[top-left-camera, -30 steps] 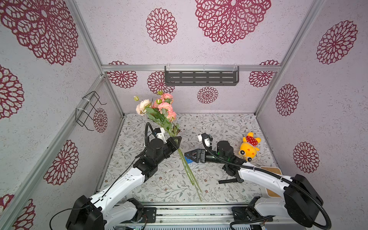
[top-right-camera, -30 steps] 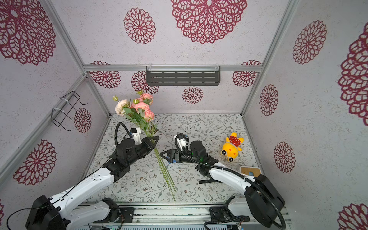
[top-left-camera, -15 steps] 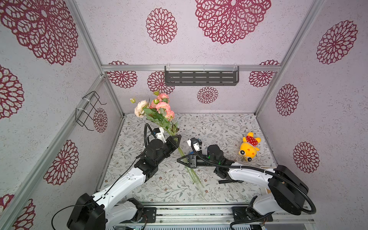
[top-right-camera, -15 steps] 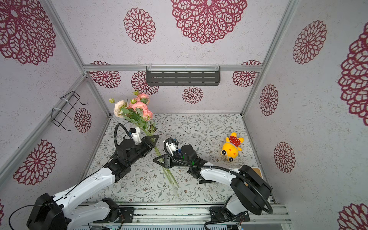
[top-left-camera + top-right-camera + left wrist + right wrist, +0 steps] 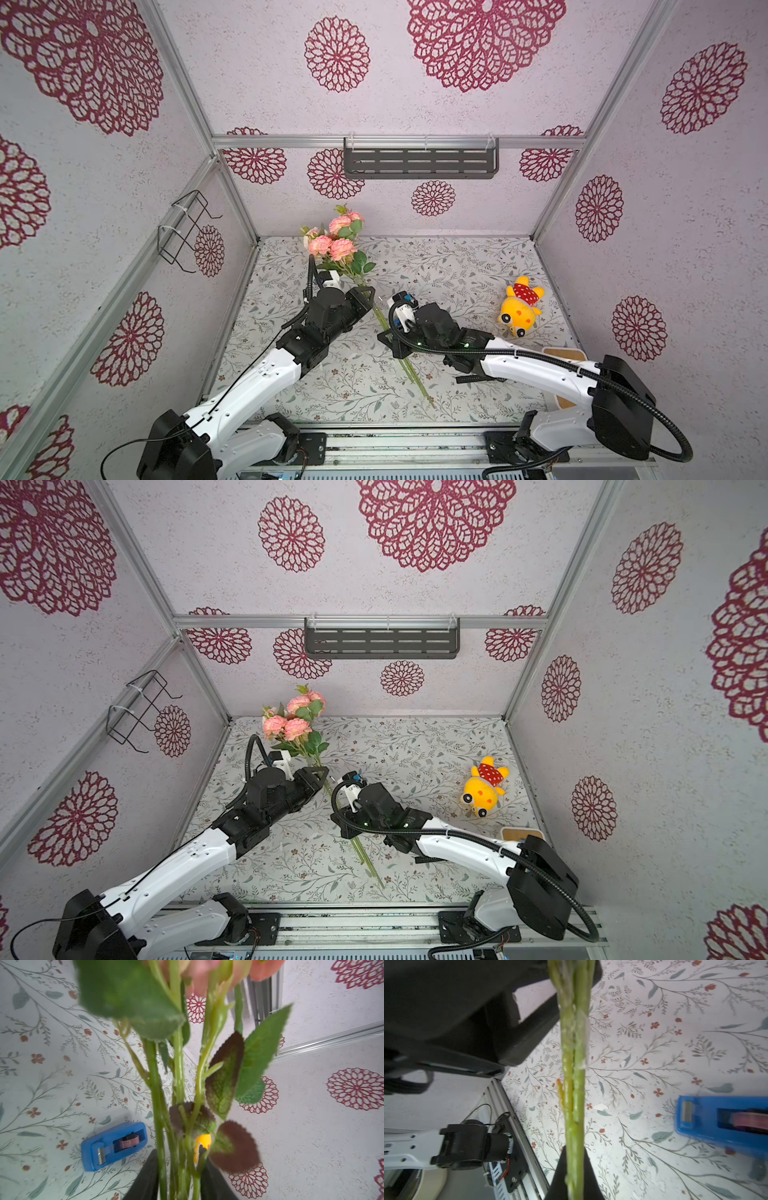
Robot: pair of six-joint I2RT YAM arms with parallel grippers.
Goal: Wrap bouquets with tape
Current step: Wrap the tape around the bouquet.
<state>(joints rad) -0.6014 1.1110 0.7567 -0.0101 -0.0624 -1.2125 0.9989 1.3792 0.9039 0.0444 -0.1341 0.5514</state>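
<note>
Several green stems of the bouquet (image 5: 338, 245) slant over the tablecloth (image 5: 457, 266), blooms toward the back wall. Right gripper (image 5: 574, 1169) is clamped on the lower stems. Left gripper (image 5: 179, 1180) straddles them higher up; whether its jaws press cannot be told, the view being blurred. Tape dispenser (image 5: 114, 1146) stands on the cloth beside the stems, untouched.
</note>
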